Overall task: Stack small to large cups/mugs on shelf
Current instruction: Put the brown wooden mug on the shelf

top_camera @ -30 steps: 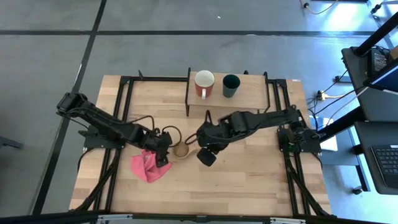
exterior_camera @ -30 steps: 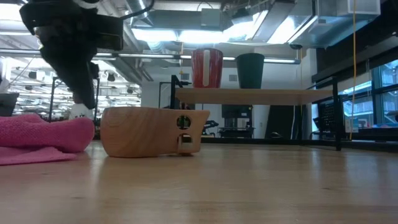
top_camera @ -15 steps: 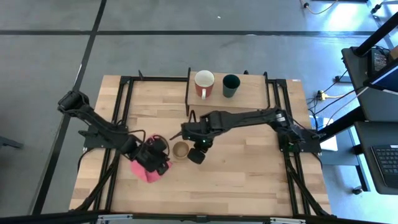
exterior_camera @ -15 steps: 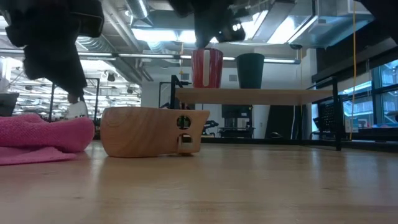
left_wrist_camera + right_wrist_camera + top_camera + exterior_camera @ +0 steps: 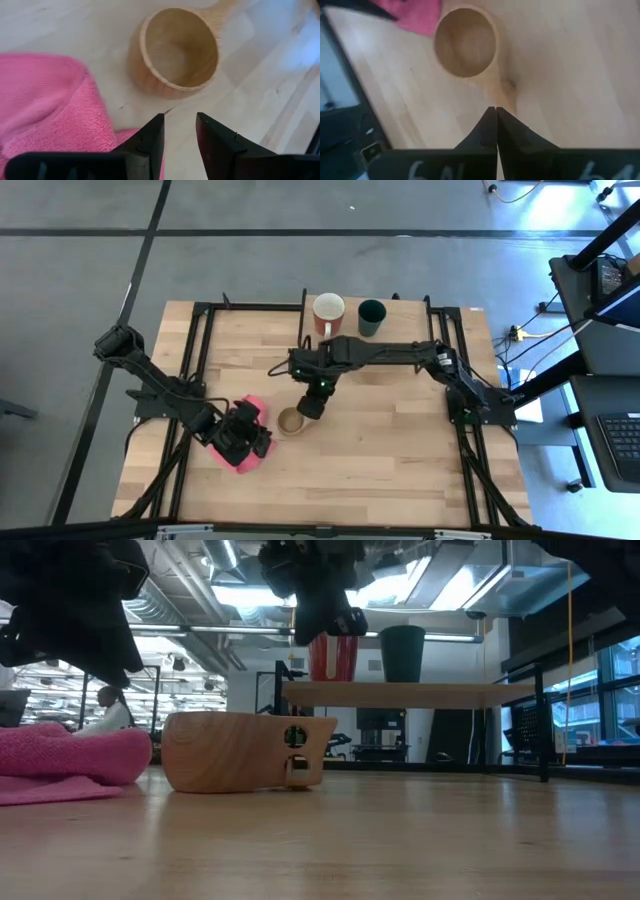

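Observation:
The tan wooden cup (image 5: 290, 420) stands upright on its base on the table, with its handle (image 5: 501, 87) pointing mostly to the right. My right gripper (image 5: 312, 405) is shut and hangs above that handle, well clear of it in the low view (image 5: 335, 615). My left gripper (image 5: 179, 132) is open over the edge of the pink cloth (image 5: 50, 105), to the near left of the cup, with nothing between its fingers. The red mug (image 5: 328, 313) and the dark green cup (image 5: 371, 316) stand side by side on the shelf (image 5: 410, 332).
The pink cloth (image 5: 252, 403) lies bunched on the table just left of the wooden cup. Black frame rails (image 5: 200, 350) run along both sides of the table. Bare tabletop (image 5: 400, 450) stretches to the right of the cup and toward the near edge.
My right gripper has swung toward the table's left and far edge and sunk, and now hangs over the wooden cup's handle. My left gripper has drawn back from the cup toward the near left, over the pink cloth, rolling as it went. The cup has stayed put.

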Motion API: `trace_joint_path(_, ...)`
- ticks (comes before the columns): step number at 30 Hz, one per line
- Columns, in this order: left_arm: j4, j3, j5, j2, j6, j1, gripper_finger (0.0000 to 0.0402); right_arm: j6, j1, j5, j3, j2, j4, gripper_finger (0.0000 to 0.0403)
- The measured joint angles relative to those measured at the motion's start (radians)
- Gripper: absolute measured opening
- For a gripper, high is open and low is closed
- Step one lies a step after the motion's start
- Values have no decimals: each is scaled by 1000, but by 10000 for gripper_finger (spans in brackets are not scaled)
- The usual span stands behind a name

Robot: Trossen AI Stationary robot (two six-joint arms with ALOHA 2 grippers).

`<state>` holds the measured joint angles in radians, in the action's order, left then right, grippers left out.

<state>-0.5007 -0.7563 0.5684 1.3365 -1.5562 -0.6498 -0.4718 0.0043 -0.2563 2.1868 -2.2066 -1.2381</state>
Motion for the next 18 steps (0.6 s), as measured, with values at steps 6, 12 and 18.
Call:
trace_joint_path(6, -22, 0, -9, 0, -40, 0, 105, 36, -8, -30, 1, -8, 7, 0)
trace_joint_path(12, -22, 0, -11, 0, -42, 0, 105, 59, -11, -12, 0, -79, -3, 0)
trace_joint_path(18, -24, 0, -11, 0, -70, 0, 105, 63, -10, 180, 0, -99, -27, 0)
